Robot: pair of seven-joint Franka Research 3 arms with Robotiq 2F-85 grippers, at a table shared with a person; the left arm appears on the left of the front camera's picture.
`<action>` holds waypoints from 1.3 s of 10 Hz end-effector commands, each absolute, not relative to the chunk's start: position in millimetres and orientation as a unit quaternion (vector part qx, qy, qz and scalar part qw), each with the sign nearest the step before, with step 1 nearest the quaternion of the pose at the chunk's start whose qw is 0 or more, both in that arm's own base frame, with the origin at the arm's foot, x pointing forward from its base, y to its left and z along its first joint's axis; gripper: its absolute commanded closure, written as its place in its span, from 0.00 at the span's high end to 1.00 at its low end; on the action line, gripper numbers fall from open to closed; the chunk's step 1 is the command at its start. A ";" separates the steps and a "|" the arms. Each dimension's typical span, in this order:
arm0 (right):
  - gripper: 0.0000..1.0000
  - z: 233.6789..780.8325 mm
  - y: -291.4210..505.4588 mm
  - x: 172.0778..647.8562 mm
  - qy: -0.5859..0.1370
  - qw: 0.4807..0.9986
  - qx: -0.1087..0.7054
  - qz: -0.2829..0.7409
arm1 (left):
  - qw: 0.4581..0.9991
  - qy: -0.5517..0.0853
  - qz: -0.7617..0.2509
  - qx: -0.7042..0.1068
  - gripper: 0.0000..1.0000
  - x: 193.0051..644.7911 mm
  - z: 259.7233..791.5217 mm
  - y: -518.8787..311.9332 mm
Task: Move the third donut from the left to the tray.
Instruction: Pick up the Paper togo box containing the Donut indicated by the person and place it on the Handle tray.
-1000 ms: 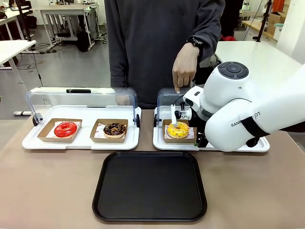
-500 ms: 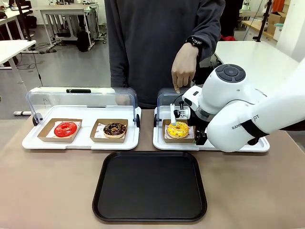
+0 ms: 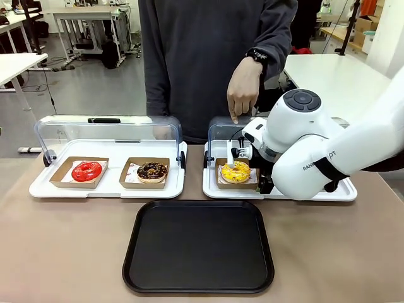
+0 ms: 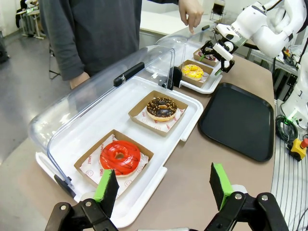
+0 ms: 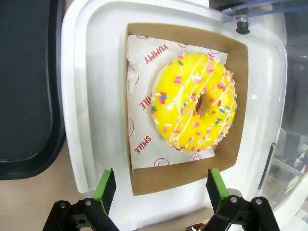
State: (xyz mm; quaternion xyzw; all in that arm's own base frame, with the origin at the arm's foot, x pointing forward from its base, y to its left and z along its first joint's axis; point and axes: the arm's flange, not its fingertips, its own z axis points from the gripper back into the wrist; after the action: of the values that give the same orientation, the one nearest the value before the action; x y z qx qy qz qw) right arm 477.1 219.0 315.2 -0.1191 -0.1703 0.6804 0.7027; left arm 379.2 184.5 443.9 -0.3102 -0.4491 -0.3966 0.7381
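We're hovering the right gripper (image 5: 159, 186) over the yellow donut (image 5: 194, 102), jaws wide open and holding nothing. The donut's sitting in its holder (image 5: 183, 179) on the right display base (image 5: 96, 96), just behind the tray (image 3: 197, 246). We're reading this as the approach step. The next move needs a descent, then a close. Left gripper (image 4: 163, 185) is idling open.

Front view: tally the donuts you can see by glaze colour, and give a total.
Red-glazed donut: 1
Chocolate-glazed donut: 1
Yellow-glazed donut: 1
Total: 3
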 end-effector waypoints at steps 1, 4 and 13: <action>1.00 315.3 220.8 485.8 -0.183 0.706 -0.118 0.674 | 0.734 -0.453 -0.396 -0.314 1.00 378.0 444.8 184.5; 1.00 306.5 221.2 491.0 -0.176 0.707 -0.109 0.676 | 0.734 -0.453 -0.396 -0.314 1.00 378.0 444.8 184.5; 0.06 307.0 225.4 491.4 -0.142 0.716 -0.101 0.675 | 0.734 -0.453 -0.396 -0.314 1.00 378.0 444.8 184.5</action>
State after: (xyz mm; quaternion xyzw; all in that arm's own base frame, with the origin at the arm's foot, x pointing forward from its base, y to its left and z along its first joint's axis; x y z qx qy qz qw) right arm 487.1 225.4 301.6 -0.1093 -0.1507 0.6819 0.7074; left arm 379.2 184.5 443.9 -0.3102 -0.4491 -0.3966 0.7381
